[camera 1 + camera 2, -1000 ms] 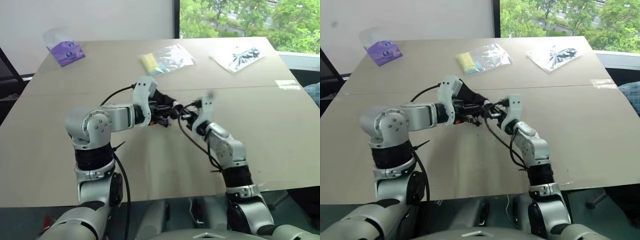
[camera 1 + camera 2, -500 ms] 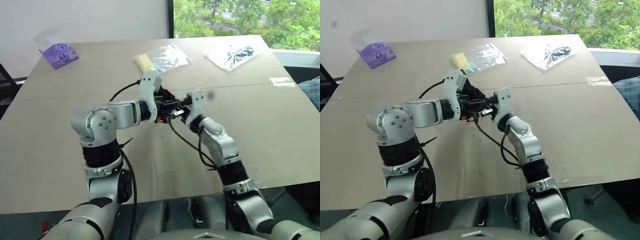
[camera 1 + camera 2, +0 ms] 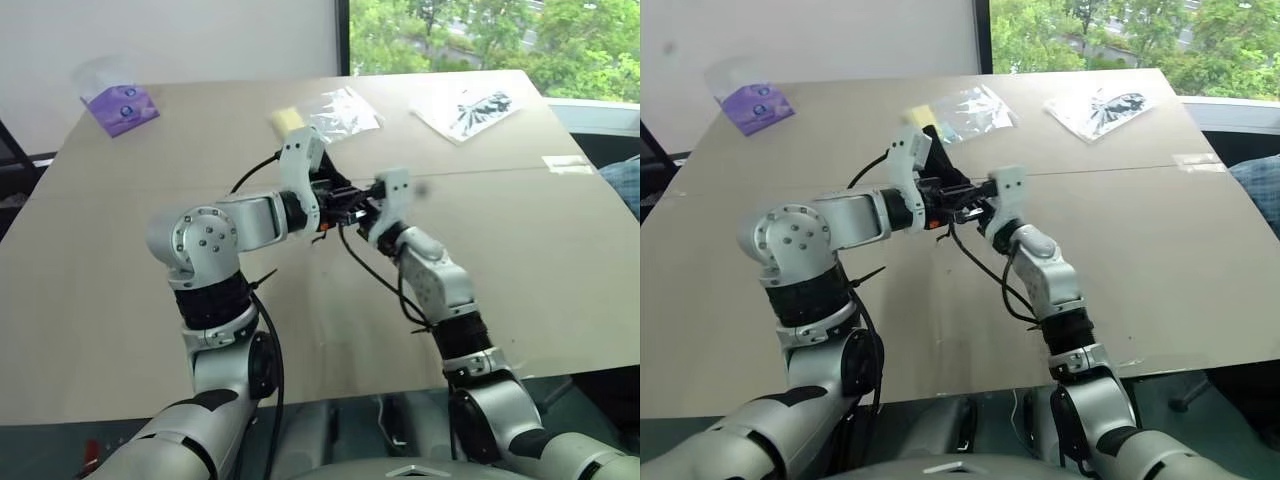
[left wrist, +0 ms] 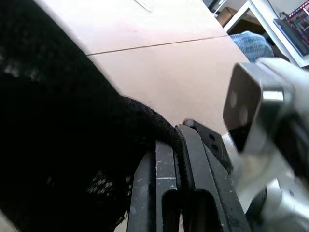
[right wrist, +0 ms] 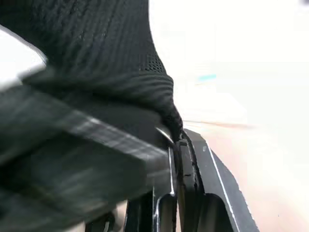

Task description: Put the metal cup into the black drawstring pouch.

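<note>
Since a second ago, my two arms have drawn closer together and lifted a little, so my left gripper (image 3: 335,203) and my right gripper (image 3: 362,212) now meet above the middle of the tabletop (image 3: 520,260). Before, they sat lower and a bit further apart.

Between them hangs the black drawstring pouch (image 4: 72,145), a soft dark fabric bag. My left gripper has its two black fingers (image 4: 164,188) pressed together, pinching a fold of the pouch's rim. My right gripper does the same from the opposite side, its fingers (image 5: 181,179) closed tight on the pouch's ribbed edge. The pouch is held off the tabletop, directly between the two fingertips, touching both.

I cannot make out the metal cup; whether it is inside the pouch I cannot tell.

Beyond my grippers, further across the tabletop, lies a clear plastic bag with yellow contents (image 3: 322,113). Past my right gripper and off to its right lies another clear bag with black contents (image 3: 470,108). Far beyond my left gripper, towards the far left corner, sits a purple packet (image 3: 120,103). All three are well apart from my grippers.
</note>
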`<state>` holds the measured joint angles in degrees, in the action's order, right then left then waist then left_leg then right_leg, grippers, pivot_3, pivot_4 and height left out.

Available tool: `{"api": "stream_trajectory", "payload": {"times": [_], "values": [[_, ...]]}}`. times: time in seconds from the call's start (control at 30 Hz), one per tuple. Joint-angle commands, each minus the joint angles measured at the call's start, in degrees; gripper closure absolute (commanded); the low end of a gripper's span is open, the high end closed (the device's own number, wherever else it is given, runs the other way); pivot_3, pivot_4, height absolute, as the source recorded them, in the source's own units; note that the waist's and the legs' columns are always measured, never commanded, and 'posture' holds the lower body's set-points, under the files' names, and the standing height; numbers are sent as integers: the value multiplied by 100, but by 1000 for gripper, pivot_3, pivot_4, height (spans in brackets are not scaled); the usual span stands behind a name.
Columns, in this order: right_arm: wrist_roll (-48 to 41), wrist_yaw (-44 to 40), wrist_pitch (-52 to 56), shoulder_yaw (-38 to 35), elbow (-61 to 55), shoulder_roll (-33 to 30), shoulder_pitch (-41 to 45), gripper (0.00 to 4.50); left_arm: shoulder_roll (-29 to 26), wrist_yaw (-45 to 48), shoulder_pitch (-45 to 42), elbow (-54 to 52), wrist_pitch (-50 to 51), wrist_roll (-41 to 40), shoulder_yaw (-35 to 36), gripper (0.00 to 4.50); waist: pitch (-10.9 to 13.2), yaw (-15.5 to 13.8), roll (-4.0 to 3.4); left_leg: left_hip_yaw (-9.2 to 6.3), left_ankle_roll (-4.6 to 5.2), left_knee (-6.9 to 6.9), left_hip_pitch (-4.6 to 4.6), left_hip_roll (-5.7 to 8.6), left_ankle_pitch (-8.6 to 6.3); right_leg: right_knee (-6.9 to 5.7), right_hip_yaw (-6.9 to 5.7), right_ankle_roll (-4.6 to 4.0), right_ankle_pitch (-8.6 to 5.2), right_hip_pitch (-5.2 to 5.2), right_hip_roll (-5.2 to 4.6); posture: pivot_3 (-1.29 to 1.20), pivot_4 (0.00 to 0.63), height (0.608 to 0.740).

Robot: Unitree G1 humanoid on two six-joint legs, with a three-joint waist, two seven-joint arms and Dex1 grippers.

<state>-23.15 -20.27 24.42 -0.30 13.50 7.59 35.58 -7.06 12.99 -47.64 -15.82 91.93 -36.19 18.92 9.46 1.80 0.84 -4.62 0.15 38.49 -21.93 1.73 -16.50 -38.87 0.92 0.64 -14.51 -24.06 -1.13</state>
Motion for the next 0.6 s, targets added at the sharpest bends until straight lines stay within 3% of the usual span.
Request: {"api": "stream_trajectory", "payload": {"times": [0.03, 0.2, 0.27, 0.3, 0.33, 0.4, 0.47, 0.53, 0.6], "values": [[15, -199, 46, 283, -461, 4, 115, 4427, 167, 149, 67, -144, 57, -212, 115, 4500, 0, 16, 0, 3, 2, 0, 0, 2, -1, 1, 2, 0, 0, 0, -1, 0, 150, 740], [2763, -115, -1926, 2365, 140, -1041, 175, 4427, 657, -8, -287, 29, 57, -178, 456, 4500, 0, 41, 0, 5, 1, -7, 5, 0, 0, -2, 2, 1, -1, -3, 6, 0, 150, 740], [3079, -11, -2292, 2529, 441, -1075, 206, 4427, 825, -116, -406, 132, 57, -207, 695, 4500, 0, 67, 0, 11, 0, -6, 6, 0, 0, -3, 6, 1, -1, -3, 6, 0, 150, 740], [2905, -27, -2253, 2378, 487, -926, 187, 4427, 853, -156, -435, 174, 57, -217, 785, 4500, 0, 68, 1, 15, 0, -6, 8, -2, 0, -4, 10, 1, -1, -3, 8, 0, 150, 740], [1753, 180, -1536, 1539, 272, -308, 222, 4427, 799, -182, -390, 186, 57, -266, 838, 4500, 1, 76, 3, 15, 0, -6, 8, -4, 0, -3, 10, 1, -1, -3, 8, 0, 150, 740], [278, 411, -606, 426, -13, 435, 322, 4427, 724, -229, -305, 160, 57, -343, 890, 4500, 3, 86, 7, 15, -3, -8, 5, -18, 1, -3, 10, 0, 0, -8, 17, 0, 150, 740], [224, 225, -406, 342, -58, 367, 401, 4427, 719, -271, -211, 88, 57, -426, 928, 4500, 3, 16, -2, 8, -8, -9, -8, -25, 2, -7, 3, -8, 4, -20, 16, 0, 150, 740], [1972, -157, -1426, 1876, 162, -525, 410, 4427, 890, -396, -203, 55, 57, -426, 1031, 4500, 3, -22, 0, 4, -6, -7, -6, -14, 2, 4, -3, -7, 4, -10, 9, 0, 150, 740], [3064, -452, -2360, 2890, 395, -1081, 368, 4427, 1058, -504, -275, 61, 57, -378, 1111, 4500, 2, -18, 2, 9, 0, -2, -6, 5, 1, 5, 4, -3, 4, -11, -2, 0, 150, 740]]}}
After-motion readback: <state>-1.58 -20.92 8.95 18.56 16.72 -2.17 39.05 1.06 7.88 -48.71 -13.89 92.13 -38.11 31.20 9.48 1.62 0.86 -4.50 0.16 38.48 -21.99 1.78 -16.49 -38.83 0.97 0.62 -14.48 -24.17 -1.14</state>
